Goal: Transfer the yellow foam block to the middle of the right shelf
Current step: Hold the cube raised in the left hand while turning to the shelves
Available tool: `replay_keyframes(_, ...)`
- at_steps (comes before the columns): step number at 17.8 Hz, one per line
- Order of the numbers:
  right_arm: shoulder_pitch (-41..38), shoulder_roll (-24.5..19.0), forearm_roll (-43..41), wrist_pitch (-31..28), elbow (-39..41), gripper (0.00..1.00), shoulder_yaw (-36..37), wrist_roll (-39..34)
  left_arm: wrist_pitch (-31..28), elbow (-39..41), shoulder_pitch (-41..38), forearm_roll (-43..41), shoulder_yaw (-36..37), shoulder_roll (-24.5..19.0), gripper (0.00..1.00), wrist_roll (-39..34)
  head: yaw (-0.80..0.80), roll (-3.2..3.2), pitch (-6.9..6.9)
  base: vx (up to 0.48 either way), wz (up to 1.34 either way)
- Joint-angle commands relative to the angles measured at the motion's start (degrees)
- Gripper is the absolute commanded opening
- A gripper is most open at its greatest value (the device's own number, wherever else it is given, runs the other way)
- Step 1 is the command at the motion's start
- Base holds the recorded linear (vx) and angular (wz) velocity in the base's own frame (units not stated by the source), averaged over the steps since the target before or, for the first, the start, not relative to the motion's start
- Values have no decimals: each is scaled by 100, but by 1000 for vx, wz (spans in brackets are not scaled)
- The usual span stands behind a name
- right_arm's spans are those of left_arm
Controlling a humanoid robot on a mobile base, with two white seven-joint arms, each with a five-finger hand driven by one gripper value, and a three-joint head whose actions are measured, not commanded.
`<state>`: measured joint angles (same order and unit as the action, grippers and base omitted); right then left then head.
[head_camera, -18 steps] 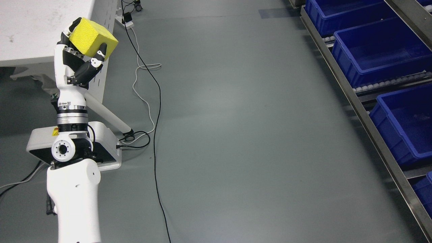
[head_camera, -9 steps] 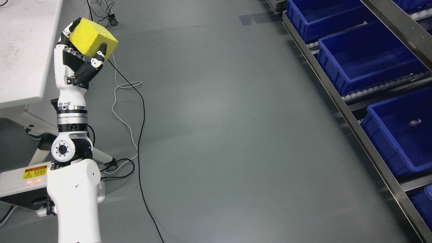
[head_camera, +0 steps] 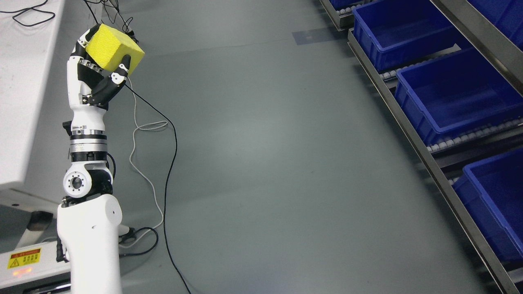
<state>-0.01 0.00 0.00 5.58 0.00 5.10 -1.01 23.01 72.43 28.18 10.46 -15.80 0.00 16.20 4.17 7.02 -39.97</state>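
Head view: the yellow block [head_camera: 113,50] sits at the top of the left hand [head_camera: 97,75], up in the upper left of the picture. It is tilted, with 1 corner pointing right and its pale top face turned up. It is off any surface, out over the grey floor [head_camera: 278,163], just right of the white table [head_camera: 24,102].

Along the right edge runs a steel shelf [head_camera: 412,143], slanting from the top centre down to the lower right. On it stand 3 blue bins in a row: the far bin [head_camera: 402,34], the middle bin [head_camera: 457,96] and the near bin [head_camera: 496,204], which is cut off by the frame. Each shows only its bare blue inside, as far as I can see. They rest on rows of small white rollers [head_camera: 470,136]. The block is well apart from all of them, across the whole width of the floor.

The hand is clenched on the block. Its fingers [head_camera: 121,70] curl up around the block's lower edges, 1 dark fingertip pressed to the near face, others reaching round the left side. The palm faces up and the white forearm [head_camera: 88,241] rises straight from the bottom edge. Black and white cables [head_camera: 167,163] trail across the floor beside the arm.
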Motion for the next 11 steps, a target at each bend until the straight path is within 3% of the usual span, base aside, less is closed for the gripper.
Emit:
replay_keyframes(1,18,100,0,-4,100,100,0,-5,19,35,-32,0,24,-100,45,6,0,0,0,446,70)
replay_keyframes(6,18,100,0,5,100,100,0,-5,-104,35,-199,-9,454,-100,45,59,0,0,0,480,88)
replay_keyframes(11,18,100,0,-4,100,100,0,-5,-78,43,-269,0,1368,-100,45,85,0,0,0,544,71)
